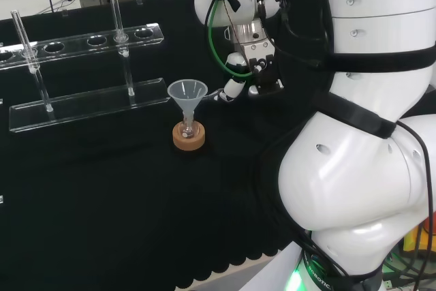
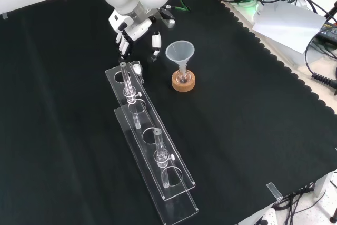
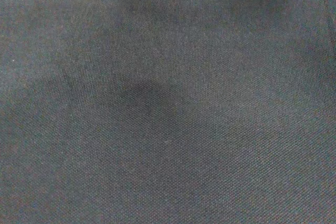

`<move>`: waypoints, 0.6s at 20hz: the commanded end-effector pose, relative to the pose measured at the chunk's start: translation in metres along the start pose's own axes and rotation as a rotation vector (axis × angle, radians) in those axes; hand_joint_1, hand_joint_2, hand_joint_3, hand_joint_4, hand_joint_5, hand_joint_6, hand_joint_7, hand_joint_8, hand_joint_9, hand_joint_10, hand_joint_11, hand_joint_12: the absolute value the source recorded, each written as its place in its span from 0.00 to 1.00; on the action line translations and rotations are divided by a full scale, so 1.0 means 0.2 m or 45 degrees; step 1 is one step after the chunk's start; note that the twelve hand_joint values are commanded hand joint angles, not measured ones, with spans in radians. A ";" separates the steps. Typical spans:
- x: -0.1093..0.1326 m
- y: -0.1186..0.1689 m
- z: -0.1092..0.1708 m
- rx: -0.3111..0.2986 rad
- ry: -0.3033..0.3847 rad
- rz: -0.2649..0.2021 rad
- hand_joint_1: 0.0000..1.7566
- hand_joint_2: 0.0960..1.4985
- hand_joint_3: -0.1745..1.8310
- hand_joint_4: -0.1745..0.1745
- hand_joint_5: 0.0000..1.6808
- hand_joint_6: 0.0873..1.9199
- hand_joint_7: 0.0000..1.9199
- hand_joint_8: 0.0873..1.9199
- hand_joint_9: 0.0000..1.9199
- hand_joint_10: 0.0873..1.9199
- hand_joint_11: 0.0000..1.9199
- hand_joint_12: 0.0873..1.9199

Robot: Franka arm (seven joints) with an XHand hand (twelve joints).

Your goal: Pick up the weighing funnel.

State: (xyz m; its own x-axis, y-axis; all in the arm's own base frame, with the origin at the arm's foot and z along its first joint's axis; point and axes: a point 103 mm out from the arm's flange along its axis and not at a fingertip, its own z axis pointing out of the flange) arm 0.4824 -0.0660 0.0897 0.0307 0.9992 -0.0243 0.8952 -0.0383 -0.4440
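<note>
One small clear weighing funnel [image 2: 137, 68] lies on the black-cloth counter [image 2: 253, 130]. Front view: it sits just beside the upper end of the long clear acrylic test-tube rack [image 2: 158, 167], left of the big clear cone-shaped funnel [image 2: 180, 52]. Its long axis seems to run toward the hand and away from it, rounded end nearer the hand; stem too faint to be sure.

Black and white hand [image 2: 136, 29] hangs above it, fingers [image 2: 122, 43] straight, spread, pointing down at the cloth, grasping nothing. Fingertips near the weighing funnel, apart from it.

Big funnel stands mouth up, stem in a small glass flask [image 2: 182, 77] on a round cork ring [image 2: 183, 85]. Two glass test tubes [image 2: 126, 82] stand upright in the rack. Wrist view: black weave of the cloth, close.
</note>
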 end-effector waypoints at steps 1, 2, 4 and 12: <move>0.00 0.01 0.02 0.007 -0.003 -0.005 0.45 0.38 0.37 0.32 0.34 0.00 0.28 0.32 0.43 0.23 0.27 0.66; 0.00 0.01 0.02 0.003 -0.003 -0.007 0.45 0.38 0.37 0.32 0.34 0.00 0.28 0.32 0.43 0.23 0.27 0.66; 0.00 0.01 0.02 -0.004 -0.004 -0.006 0.45 0.38 0.38 0.32 0.34 0.00 0.28 0.32 0.43 0.23 0.27 0.66; 0.01 0.04 0.04 -0.015 -0.012 -0.016 0.46 0.38 0.38 0.31 0.34 0.00 0.26 0.32 0.42 0.23 0.26 0.66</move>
State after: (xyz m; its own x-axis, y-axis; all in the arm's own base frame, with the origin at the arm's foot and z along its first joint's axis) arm 0.4853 -0.0642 0.0815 0.0207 0.9995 -0.0245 0.8980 -0.0294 -0.4389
